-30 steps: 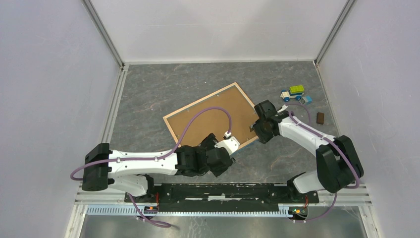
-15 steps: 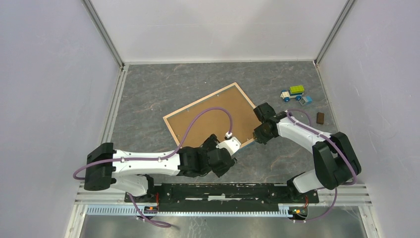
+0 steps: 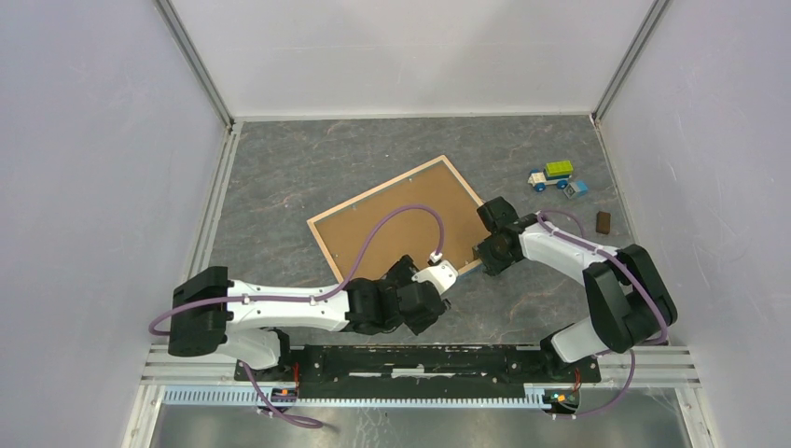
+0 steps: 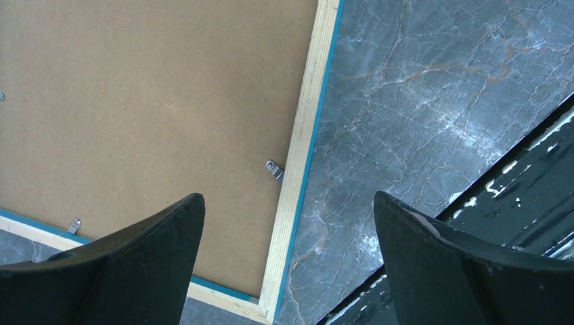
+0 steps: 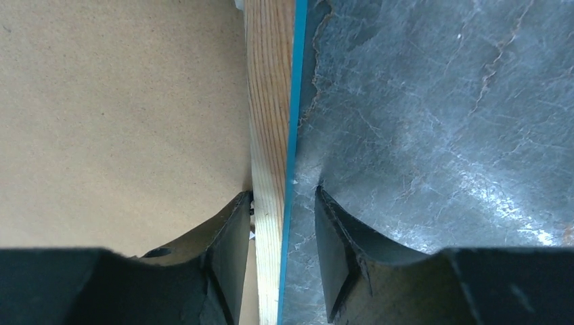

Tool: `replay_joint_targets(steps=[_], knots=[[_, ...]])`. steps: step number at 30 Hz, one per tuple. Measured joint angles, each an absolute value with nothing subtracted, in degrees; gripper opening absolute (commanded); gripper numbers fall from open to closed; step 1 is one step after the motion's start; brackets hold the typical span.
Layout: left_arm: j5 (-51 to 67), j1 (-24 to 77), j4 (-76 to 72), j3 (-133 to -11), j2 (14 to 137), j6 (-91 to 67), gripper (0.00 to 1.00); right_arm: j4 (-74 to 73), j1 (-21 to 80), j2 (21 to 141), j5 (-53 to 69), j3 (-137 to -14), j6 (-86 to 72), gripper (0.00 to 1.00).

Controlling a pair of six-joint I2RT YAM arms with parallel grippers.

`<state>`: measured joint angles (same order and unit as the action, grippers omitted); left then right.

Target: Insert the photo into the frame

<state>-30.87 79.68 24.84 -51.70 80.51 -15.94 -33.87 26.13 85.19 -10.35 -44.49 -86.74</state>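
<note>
Right hand (image 5: pixel 281 196), part open and unclamped, straddles the flat-lying frame's (image 5: pixel 269 101) pale wood rim, with matte hardboard (image 5: pixel 122 101) inside it and veined grey counter (image 5: pixel 433 101) outside. Left hand (image 4: pixel 288 195), spread wide and empty, hovers over its corner.

My left arm (image 3: pixel 280 308) lies low along the near edge, reaching toward the middle. The left gripper (image 4: pixel 288 203) points down with its fingers spread fully wide. My right arm (image 3: pixel 569 250) folds at the elbow and stretches leftward. The right gripper (image 5: pixel 281 196) sits low, fingers a narrow gap apart.
</note>
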Motion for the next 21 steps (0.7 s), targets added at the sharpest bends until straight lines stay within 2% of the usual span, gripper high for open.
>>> replay_joint_targets(steps=[3,8,9,21], knots=[[-30.8,79.7,24.8,-51.2,80.3,-15.9,1.00,-33.7,26.1,85.2,-10.2,-44.4,-86.8,0.39],[-30.8,79.7,24.7,-51.0,80.5,-15.9,1.00,-33.1,26.0,85.8,-9.6,-44.8,-87.0,0.03],[-30.8,79.7,24.7,-51.1,80.8,-15.9,1.00,-33.7,25.8,86.0,-9.2,-45.3,-86.9,0.00],[-31.8,80.2,26.1,-58.6,94.7,-15.9,1.00,-41.3,25.8,86.5,-7.1,-50.0,-85.7,0.00]])
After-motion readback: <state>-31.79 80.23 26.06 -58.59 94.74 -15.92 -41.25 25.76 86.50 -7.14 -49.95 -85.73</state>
